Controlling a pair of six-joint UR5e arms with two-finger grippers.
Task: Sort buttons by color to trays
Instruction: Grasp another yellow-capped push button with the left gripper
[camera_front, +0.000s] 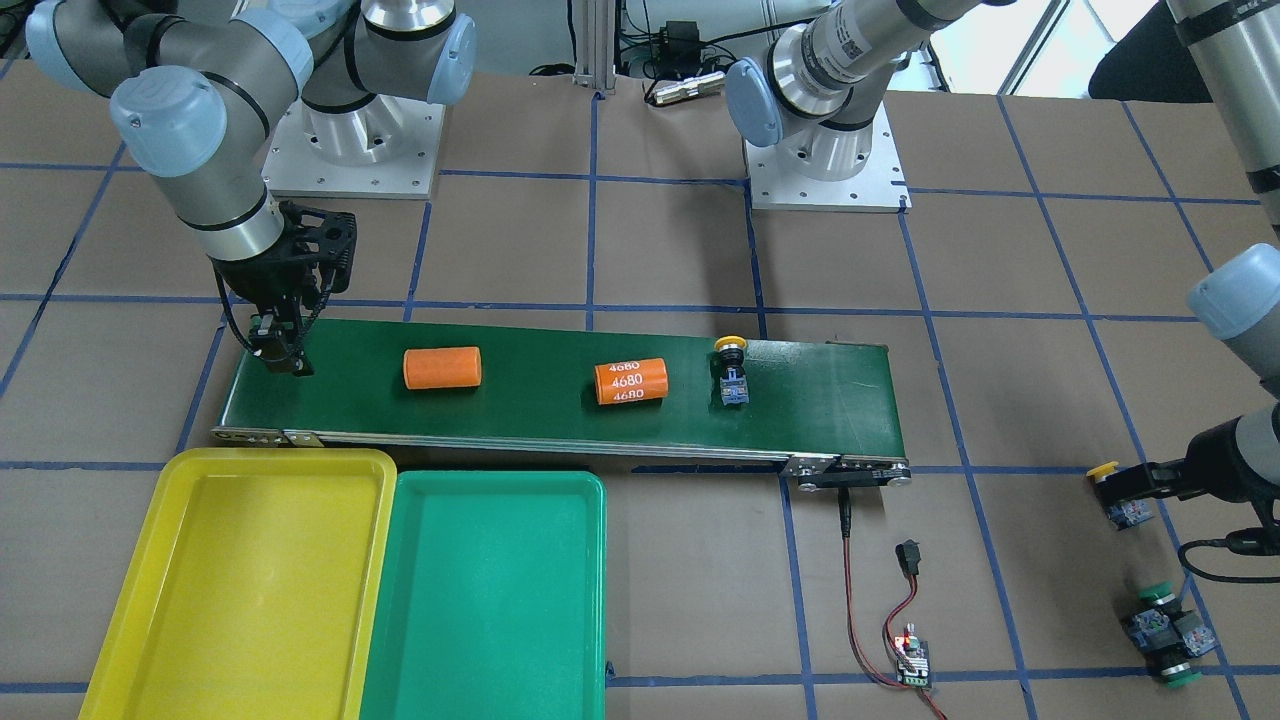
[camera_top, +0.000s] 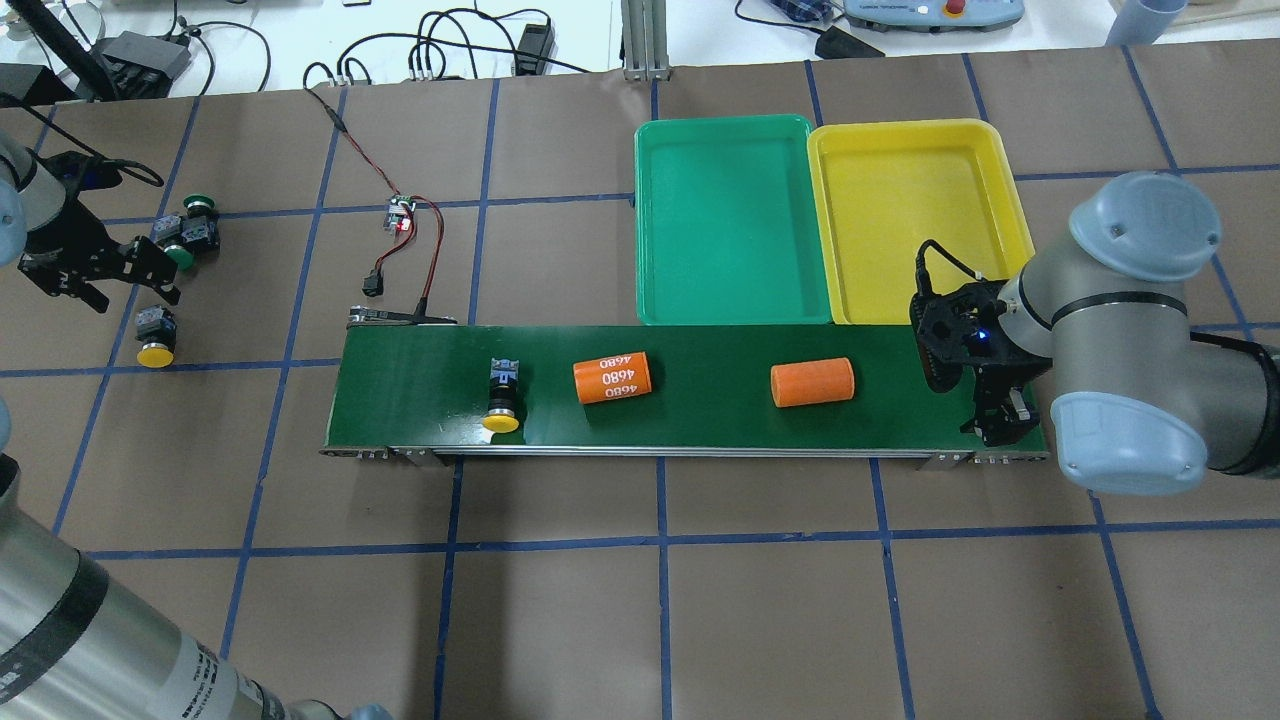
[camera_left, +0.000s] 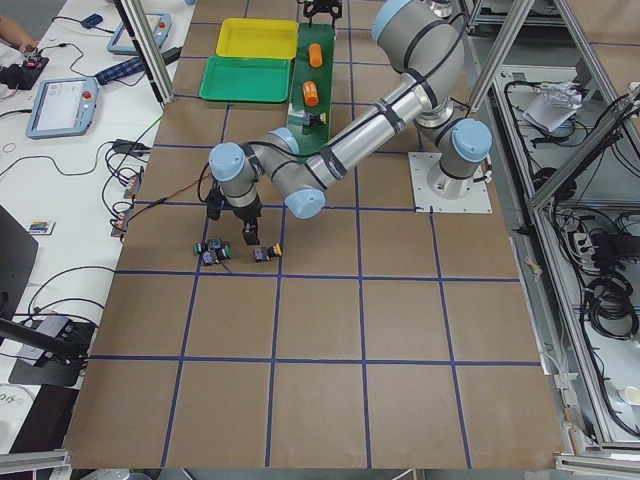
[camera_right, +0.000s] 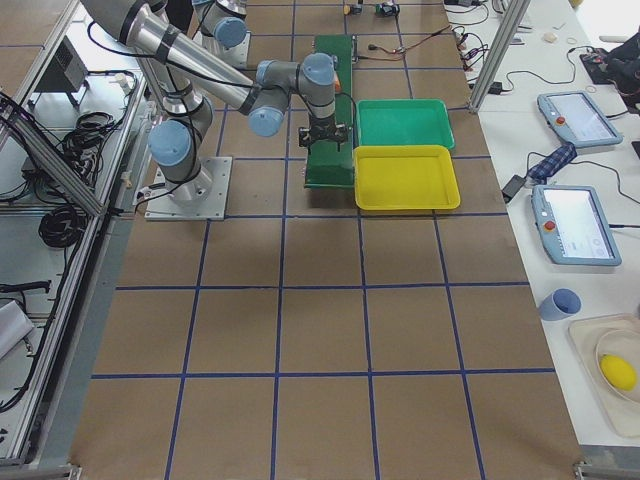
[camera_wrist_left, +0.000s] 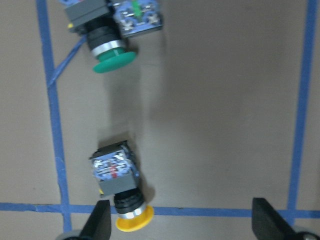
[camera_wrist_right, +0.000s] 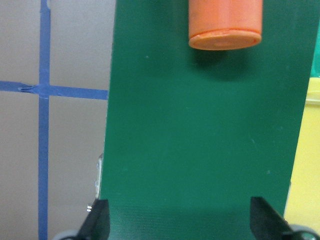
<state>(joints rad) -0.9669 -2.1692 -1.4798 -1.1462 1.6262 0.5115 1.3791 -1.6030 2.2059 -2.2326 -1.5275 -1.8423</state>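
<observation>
Two yellow buttons unsorted: belt button (camera_top: 502, 398) on belt (camera_top: 720, 425); table button (camera_wrist_left: 116, 172) at 9 o'clock from left gripper (camera_wrist_left: 181, 217) in wrist view, axis 11-to-5, cap toward 5. Left gripper spread, empty, nearer; right gripper (camera_wrist_right: 180, 220) spread, empty, over belt end by yellow tray (camera_top: 900, 128)

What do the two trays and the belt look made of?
The yellow tray and green tray: likely moulded plastic, glossy, going by the soft highlights and rounded corners. The belt: seemingly a matte rubbery or PVC sheet; faint surface texture, no glare.
</observation>
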